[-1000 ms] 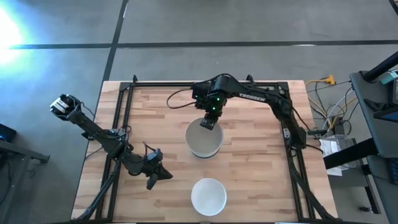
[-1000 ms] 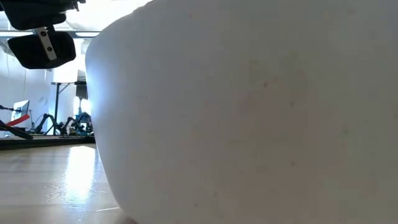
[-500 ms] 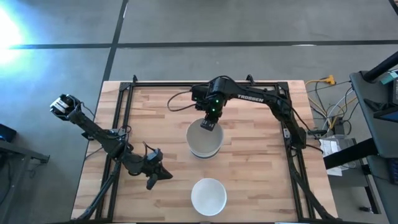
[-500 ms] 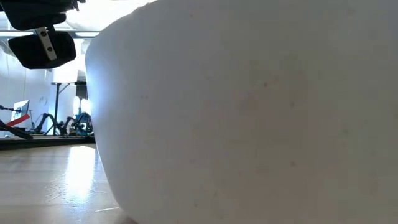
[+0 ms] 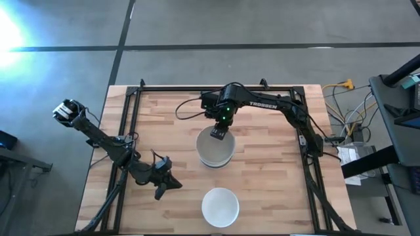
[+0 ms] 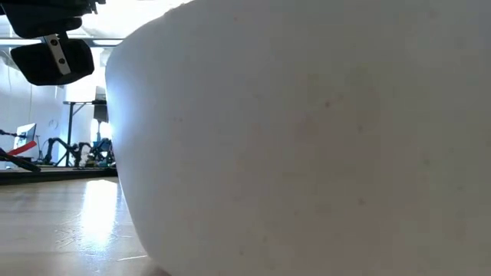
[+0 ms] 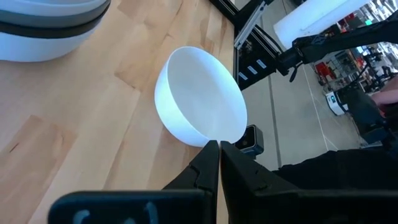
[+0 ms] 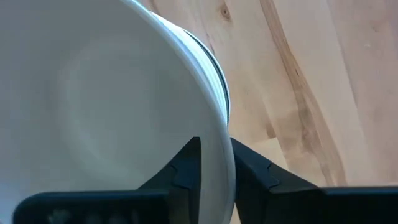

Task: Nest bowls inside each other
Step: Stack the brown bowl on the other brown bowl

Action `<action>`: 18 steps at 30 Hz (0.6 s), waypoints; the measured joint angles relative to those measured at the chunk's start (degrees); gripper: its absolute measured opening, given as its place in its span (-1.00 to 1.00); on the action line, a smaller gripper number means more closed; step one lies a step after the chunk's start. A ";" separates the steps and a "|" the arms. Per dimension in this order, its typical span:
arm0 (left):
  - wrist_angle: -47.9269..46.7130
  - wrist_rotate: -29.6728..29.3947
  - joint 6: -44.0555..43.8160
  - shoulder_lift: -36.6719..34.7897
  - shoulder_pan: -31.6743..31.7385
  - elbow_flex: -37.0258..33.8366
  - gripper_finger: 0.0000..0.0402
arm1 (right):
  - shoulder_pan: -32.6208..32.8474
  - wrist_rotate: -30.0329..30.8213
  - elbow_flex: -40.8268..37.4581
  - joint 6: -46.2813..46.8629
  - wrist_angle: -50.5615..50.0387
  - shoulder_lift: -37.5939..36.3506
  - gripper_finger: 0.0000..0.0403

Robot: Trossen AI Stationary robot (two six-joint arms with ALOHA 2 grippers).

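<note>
A stack of nested bowls (image 5: 215,151) stands at the table's middle, a white bowl (image 8: 93,93) on top with grey and dark rims (image 8: 214,65) showing below it. My right gripper (image 5: 218,133) is at that top bowl's far rim, slightly open around it. A single white bowl (image 5: 220,206) rests on its base near the near edge; it fills the low view (image 6: 307,138). My left gripper (image 5: 168,183) waits shut at the left, pointing at the single bowl (image 7: 199,102). My right gripper is slightly open around the top white bowl's rim (image 8: 222,140), one finger (image 8: 185,167) inside the bowl and one finger (image 8: 250,169) outside. The fingers come from above, pointing down, at the rim's far side. The bowl sits upright in the stack below it.
A black frame (image 5: 197,88) runs along the table's edges. Bare wood lies left and right of the stack and around the single bowl. Cables and equipment (image 5: 351,141) sit beyond the right edge.
</note>
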 joint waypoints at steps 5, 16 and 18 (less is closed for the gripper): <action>0.00 -0.12 -0.17 0.00 0.01 -0.02 -1.00 | 0.03 0.00 0.00 0.02 0.71 -0.23 -0.56; 0.02 -0.15 -0.25 0.00 0.04 -0.02 -1.00 | 0.03 0.18 0.00 1.63 0.86 -3.70 -0.45; 0.04 -0.15 -0.30 0.00 0.04 -0.02 -1.00 | 0.15 0.41 0.00 3.10 0.82 -5.20 -0.45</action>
